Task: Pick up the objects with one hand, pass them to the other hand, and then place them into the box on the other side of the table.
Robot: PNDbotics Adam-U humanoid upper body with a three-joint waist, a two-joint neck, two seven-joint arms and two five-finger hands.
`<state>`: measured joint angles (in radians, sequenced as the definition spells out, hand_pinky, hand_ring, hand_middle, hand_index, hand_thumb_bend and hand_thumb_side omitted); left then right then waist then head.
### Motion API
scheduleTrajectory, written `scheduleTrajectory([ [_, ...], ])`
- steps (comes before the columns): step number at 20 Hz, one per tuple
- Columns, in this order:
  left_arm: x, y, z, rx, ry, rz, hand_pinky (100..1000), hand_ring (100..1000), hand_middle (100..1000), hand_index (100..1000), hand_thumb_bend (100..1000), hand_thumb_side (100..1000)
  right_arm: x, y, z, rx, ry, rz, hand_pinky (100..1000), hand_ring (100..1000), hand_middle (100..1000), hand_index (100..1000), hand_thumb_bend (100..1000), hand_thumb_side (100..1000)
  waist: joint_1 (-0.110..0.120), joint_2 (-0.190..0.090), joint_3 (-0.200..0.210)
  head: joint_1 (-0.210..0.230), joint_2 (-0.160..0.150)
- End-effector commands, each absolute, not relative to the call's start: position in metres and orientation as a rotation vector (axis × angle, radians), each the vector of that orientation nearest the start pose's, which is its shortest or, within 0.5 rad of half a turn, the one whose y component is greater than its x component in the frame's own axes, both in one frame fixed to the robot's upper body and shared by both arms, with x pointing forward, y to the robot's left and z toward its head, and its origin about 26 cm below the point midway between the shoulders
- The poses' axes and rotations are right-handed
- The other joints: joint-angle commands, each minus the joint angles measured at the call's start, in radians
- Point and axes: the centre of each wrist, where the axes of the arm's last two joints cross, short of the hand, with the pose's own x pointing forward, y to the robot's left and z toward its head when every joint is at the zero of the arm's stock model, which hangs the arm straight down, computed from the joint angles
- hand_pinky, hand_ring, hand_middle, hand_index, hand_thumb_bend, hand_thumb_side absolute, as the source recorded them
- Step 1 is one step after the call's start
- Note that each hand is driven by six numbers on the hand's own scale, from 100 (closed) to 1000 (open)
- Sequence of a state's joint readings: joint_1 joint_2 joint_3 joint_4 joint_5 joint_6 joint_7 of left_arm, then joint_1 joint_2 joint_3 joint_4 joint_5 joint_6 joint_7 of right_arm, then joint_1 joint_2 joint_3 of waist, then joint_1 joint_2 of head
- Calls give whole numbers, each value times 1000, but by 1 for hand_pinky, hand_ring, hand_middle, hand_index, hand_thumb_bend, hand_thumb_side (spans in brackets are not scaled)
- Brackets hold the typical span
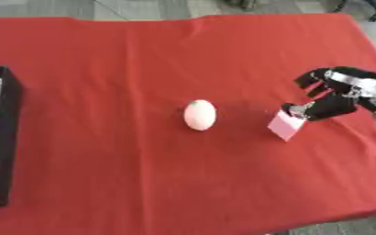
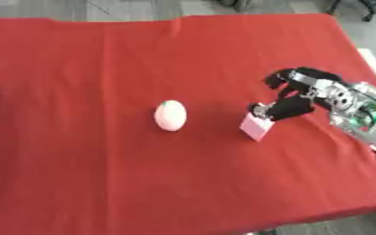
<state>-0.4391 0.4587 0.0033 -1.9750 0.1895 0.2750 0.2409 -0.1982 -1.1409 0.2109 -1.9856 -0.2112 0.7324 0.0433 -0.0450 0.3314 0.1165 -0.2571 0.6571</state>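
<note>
Slip risk: right robot hand [image 1: 329, 104] pinches pink block [image 1: 285, 125] by its top corner, right of peach [image 1: 199, 114]; block could twist out before handover, far from box [image 1: 5, 137].

Plain red cloth [image 1: 143, 69] over the whole table, no pattern. Pale pinkish-white egg-shaped fruit [image 1: 199, 114], with a small green spot at the top. Pink block [image 1: 284, 125], lighter on its upper face. Black right hand [image 2: 291, 98] with silver joints (green showing at the wrist). Black-walled box [image 1: 7, 137], pale inside, a red patch within.
</note>
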Motion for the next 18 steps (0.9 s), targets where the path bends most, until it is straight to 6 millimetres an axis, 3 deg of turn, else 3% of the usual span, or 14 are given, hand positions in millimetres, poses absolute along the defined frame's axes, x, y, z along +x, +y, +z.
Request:
scheduleTrajectory([
  [1,307,268,256,245,-2160,-146,910,740,758,789,365,740,275,-335,240,-715,-1135,841,852,859,856,906,368,336,1,-13,-2,-1,-4],
  [18,307,268,253,231,-2144,-150,907,733,745,778,356,748,274,-332,229,-697,-1068,847,867,877,867,916,398,378,7,-6,1,-13,-2],
])
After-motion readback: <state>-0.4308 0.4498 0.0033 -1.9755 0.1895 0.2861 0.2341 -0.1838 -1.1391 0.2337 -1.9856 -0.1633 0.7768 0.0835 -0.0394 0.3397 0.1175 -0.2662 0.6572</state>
